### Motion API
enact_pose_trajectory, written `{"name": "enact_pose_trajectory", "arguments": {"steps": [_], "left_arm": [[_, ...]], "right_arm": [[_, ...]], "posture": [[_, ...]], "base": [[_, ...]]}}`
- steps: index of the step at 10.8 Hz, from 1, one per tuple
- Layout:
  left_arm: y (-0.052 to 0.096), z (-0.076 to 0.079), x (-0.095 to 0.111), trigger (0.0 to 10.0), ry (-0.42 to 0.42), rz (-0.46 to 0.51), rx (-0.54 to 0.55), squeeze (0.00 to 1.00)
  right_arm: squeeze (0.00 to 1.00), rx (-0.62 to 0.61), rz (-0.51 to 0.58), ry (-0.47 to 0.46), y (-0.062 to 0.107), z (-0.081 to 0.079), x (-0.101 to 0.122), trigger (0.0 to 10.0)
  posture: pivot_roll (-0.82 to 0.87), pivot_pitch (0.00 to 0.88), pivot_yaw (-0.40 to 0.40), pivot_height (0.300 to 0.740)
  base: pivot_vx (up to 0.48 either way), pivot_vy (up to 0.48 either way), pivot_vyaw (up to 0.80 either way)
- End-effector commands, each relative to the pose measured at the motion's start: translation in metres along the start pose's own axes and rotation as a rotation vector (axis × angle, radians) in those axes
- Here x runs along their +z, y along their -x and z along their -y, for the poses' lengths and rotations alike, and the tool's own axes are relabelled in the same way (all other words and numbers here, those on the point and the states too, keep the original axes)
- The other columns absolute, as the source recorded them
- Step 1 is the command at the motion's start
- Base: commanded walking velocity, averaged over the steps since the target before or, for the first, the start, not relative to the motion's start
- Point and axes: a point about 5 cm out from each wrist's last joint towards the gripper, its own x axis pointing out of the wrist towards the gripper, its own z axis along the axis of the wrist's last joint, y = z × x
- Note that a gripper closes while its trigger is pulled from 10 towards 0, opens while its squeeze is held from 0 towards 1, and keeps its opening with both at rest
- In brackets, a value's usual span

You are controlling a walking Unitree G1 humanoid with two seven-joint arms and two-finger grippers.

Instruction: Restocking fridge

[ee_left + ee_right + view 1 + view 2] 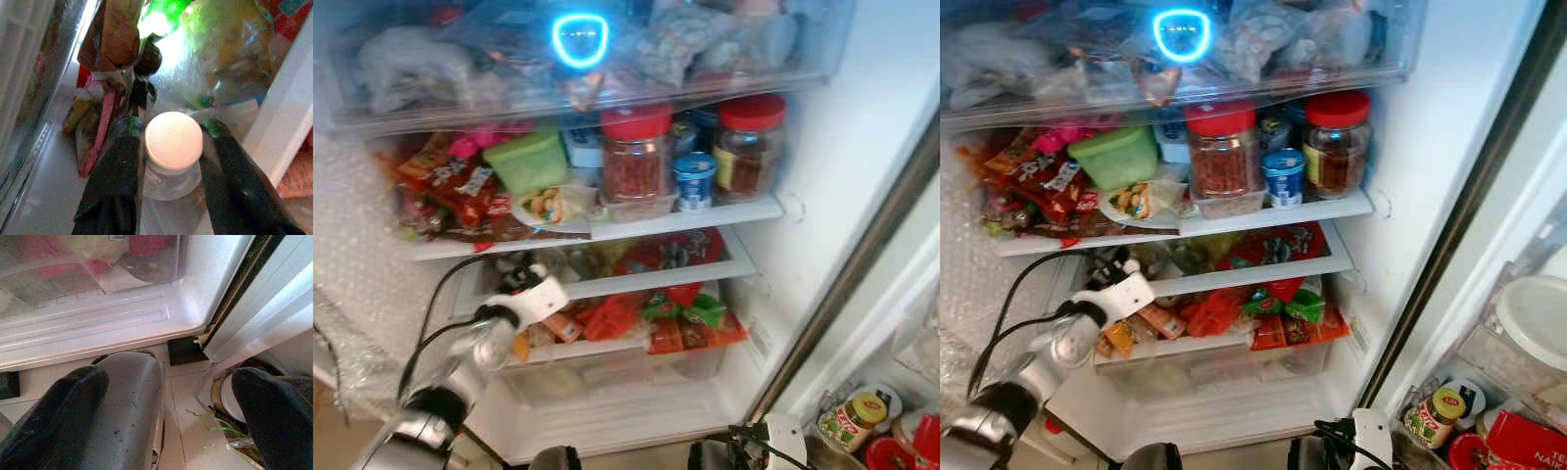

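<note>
My left gripper (pixel 172 134) pinched a clear plastic bottle (pixel 172 161), round white cap; right gripper (pixel 168 396) hung wide at six o'clock.

You are looking at very little readable print. On the red box (pixel 1528 439) at the lower right of the right eye view, the white capitals "NAI" are showing, cut off by the picture's edge. The yellow-lidded jar (pixel 1434 412) beside it is wearing a label with a red mark, too small to read. Snack packets (pixel 1043 186) on the shelf are carrying lettering that is blurring beyond reading.
</note>
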Motion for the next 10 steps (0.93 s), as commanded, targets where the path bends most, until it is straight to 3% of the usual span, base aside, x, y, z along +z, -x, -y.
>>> {"name": "enact_pose_trajectory", "arguments": {"steps": [1,2,10], "left_arm": [[0.000,0.007,-0.004,10.0,0.035,-0.021,-0.049,0.27],[-0.003,0.006,-0.001,10.0,0.050,-0.014,-0.044,1.00],[-0.009,-0.005,-0.002,10.0,0.124,-0.004,-0.034,1.00]], "right_arm": [[0.00,0.011,-0.122,-0.056,0.006,-0.007,-0.033,10.0],[0.00,0.010,-0.122,-0.057,0.007,-0.007,-0.033,10.0],[0.00,0.006,-0.132,-0.056,0.007,-0.007,-0.035,10.0]], "posture": [[-0.14,0.000,0.067,0.616],[-0.14,0.000,0.067,0.616],[-0.13,0.000,0.068,0.616]], "base": [[0.000,0.000,0.00],[0.000,0.000,0.00],[0.000,0.000,0.00]]}}
